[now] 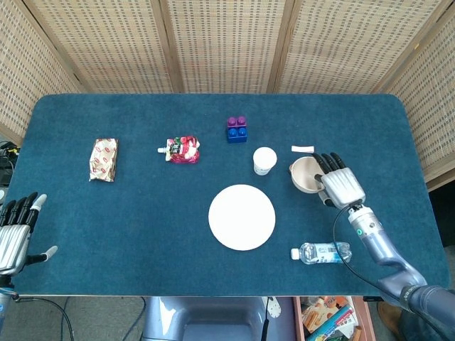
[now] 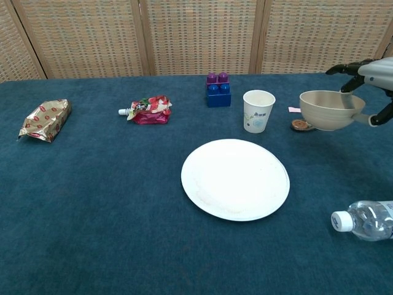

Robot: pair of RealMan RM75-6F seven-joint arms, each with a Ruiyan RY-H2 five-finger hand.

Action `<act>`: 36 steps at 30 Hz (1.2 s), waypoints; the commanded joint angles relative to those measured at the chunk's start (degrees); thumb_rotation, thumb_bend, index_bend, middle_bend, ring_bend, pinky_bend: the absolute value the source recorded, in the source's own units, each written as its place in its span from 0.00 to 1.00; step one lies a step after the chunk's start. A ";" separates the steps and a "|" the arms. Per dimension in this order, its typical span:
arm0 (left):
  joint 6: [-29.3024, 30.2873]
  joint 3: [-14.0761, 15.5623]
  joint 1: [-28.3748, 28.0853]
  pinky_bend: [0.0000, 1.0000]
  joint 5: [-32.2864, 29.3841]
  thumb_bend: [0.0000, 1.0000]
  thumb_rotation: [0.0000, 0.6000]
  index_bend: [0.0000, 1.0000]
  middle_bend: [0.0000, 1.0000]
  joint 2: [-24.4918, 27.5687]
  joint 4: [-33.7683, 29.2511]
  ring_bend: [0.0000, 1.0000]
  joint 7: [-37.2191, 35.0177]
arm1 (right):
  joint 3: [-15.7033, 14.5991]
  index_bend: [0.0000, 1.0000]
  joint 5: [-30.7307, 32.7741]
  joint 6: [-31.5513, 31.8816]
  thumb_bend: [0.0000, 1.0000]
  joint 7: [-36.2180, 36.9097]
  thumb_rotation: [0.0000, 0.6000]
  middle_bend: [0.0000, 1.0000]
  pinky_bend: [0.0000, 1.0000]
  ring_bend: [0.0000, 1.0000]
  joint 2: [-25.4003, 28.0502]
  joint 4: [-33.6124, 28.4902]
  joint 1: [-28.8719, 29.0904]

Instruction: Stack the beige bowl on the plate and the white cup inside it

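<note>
My right hand [image 1: 340,183] [image 2: 368,74] grips the beige bowl [image 1: 304,175] [image 2: 325,110] by its right rim and holds it in the air, above the table and to the right of the white cup [image 1: 264,160] [image 2: 258,110]. The cup stands upright behind the white plate [image 1: 242,217] [image 2: 235,178], which lies flat at the table's middle. My left hand [image 1: 15,231] hangs at the near left edge with fingers spread, holding nothing.
A water bottle [image 1: 321,252] [image 2: 366,220] lies near the front right. A small brown disc [image 2: 300,125] and a pink strip [image 2: 293,110] sit by the bowl. Purple-blue blocks [image 1: 237,130], a red pouch [image 1: 182,150] and a snack packet [image 1: 103,159] lie further back and left.
</note>
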 commanded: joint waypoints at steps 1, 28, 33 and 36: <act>-0.10 0.04 -0.04 0.00 -0.01 0.00 1.00 0.00 0.00 0.04 0.09 0.00 -0.06 | -0.47 0.62 -2.65 2.97 0.44 -1.92 1.00 0.00 0.00 0.00 4.41 -6.59 -0.92; -0.59 -0.40 -0.12 0.00 -1.73 0.00 1.00 0.00 0.00 0.80 0.42 0.00 -1.72 | -0.35 0.62 -4.69 -6.80 0.44 -24.17 1.00 0.00 0.00 0.00 -5.93 -16.07 10.00; -0.87 -0.27 -0.22 0.00 -1.75 0.00 1.00 0.00 0.00 0.78 0.50 0.00 -1.51 | -0.67 0.62 -3.71 -6.73 0.44 -24.76 1.00 0.00 0.00 0.00 -7.23 -15.02 10.08; -0.88 -0.23 -0.22 0.00 -1.69 0.00 1.00 0.00 0.00 0.87 0.36 0.00 -1.70 | -0.94 0.62 -2.95 -6.84 0.44 -24.99 1.00 0.00 0.00 0.00 -8.33 -13.86 10.16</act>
